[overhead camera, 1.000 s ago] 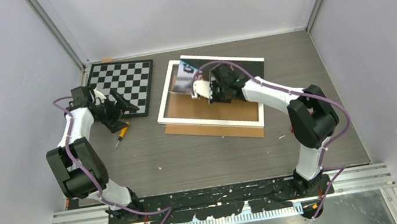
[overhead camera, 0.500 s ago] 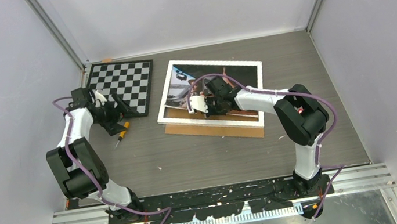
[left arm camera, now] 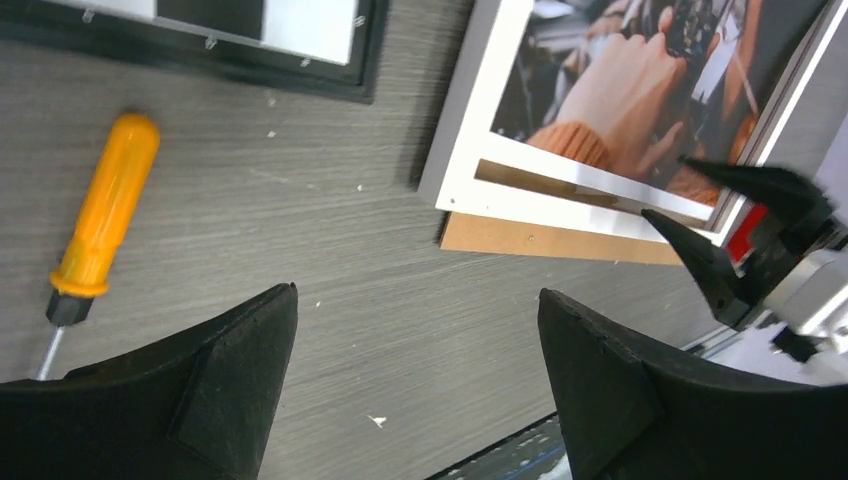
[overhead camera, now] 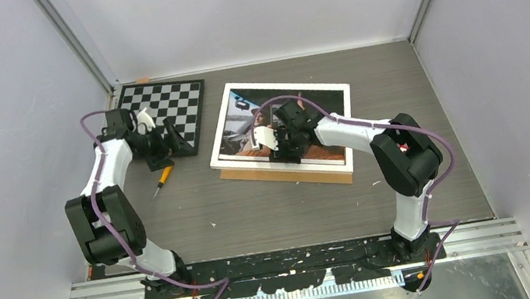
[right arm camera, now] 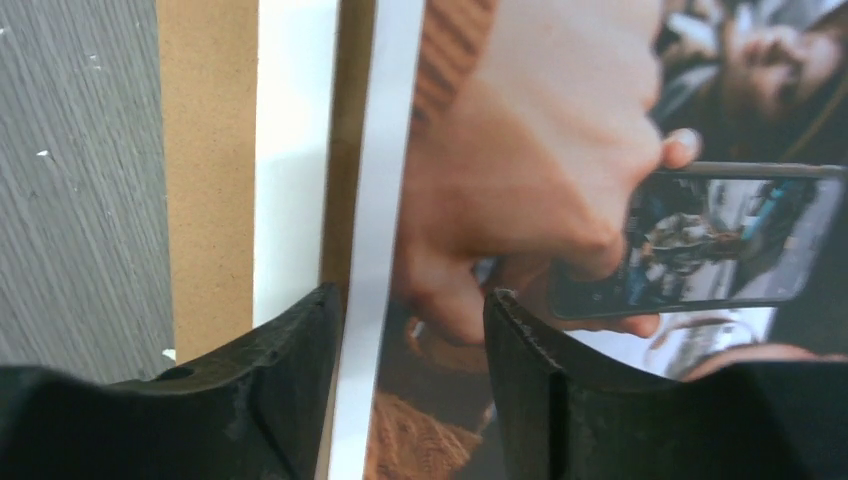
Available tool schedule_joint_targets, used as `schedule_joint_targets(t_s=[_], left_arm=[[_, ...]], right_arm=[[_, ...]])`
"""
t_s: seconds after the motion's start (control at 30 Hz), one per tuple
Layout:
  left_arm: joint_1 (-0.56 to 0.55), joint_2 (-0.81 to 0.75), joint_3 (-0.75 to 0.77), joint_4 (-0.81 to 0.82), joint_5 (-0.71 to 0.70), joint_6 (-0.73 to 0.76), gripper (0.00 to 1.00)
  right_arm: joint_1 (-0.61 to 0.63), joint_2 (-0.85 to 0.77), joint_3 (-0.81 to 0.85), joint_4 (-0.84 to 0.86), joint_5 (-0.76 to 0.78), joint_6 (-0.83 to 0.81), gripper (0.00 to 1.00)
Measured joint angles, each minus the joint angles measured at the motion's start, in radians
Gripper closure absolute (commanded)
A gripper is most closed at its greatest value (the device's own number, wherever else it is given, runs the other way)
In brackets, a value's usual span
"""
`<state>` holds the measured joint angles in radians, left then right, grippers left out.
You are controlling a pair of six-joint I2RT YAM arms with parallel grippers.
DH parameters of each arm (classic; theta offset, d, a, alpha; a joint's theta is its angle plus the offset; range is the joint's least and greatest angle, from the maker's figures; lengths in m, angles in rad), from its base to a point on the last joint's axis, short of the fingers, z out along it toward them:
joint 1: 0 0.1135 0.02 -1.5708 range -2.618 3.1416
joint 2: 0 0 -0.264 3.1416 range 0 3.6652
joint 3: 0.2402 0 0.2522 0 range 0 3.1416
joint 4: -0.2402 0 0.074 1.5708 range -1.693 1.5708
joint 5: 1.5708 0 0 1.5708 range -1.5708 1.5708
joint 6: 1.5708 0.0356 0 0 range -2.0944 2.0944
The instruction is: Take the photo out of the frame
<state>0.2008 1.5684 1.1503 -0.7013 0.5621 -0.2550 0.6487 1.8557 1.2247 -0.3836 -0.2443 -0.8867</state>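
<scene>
Table (overhead camera: 255,213): grey wood-grain top, walled on three sides. There is bare room along the near half and to the right of the frame.
Frame (left arm camera: 465,150): lies flat at mid-table, slightly skewed. Its left edge is near the checkerboard but apart from it.
Photo (overhead camera: 239,126): face up on top of the frame, within the white border. The right wrist view shows a brown gap between the photo's white edge and the frame's near rail.
Backing board (overhead camera: 289,175): brown sheet under the frame, sticking out along the near edge. The left wrist view shows its corner flat on the table.
Checkerboard (overhead camera: 173,104): in the far-left corner, flat, with the left arm's wrist over its near edge.
Right arm: elbow raised at right, forearm reaching left across the photo.
Left arm: folded upright at left, wrist turned toward the frame.
Right gripper (right arm camera: 410,295): fingers parted a little and low over the photo's near white edge, which is seen face-on between them. No pinch is visible, and contact cannot be told. The left wrist view confirms the two pointed fingers are spread.
Left gripper (left arm camera: 415,300): spread wide and holding nothing, above bare table between the screwdriver and the frame's corner.
Screwdriver (left arm camera: 105,210): orange handle, lying on the table near the checkerboard, untouched.
</scene>
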Motion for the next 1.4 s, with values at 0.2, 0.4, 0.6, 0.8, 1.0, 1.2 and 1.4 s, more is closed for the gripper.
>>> schedule_joint_targets(t_s=[0.2,0.4,0.6,0.8,1.0,1.2,1.4], left_arm=[[-0.075,0.003,0.081,0.001,-0.011,0.127,0.07],[-0.172,0.112,0.235,-0.003,-0.020,0.291,0.06],[-0.266,0.303,0.402,-0.031,-0.052,0.385,0.05],[-0.309,0.450,0.537,-0.066,-0.098,0.420,0.05],[-0.321,0.545,0.609,-0.085,-0.113,0.415,0.05],[-0.334,0.560,0.562,-0.094,-0.116,0.408,0.06],[-0.361,0.512,0.425,-0.058,-0.105,0.389,0.08]], right_arm=[[-0.014,-0.059,0.071,-0.058,-0.016,0.126,0.17],[-0.122,-0.106,0.187,-0.151,-0.056,0.329,0.14],[-0.345,-0.115,0.229,-0.257,-0.069,0.569,0.12],[-0.542,-0.108,0.217,-0.342,-0.065,0.799,0.10],[-0.642,0.012,0.216,-0.365,-0.064,0.941,0.10],[-0.641,0.172,0.243,-0.394,-0.118,1.009,0.16],[-0.642,0.276,0.380,-0.421,-0.188,1.044,0.25]])
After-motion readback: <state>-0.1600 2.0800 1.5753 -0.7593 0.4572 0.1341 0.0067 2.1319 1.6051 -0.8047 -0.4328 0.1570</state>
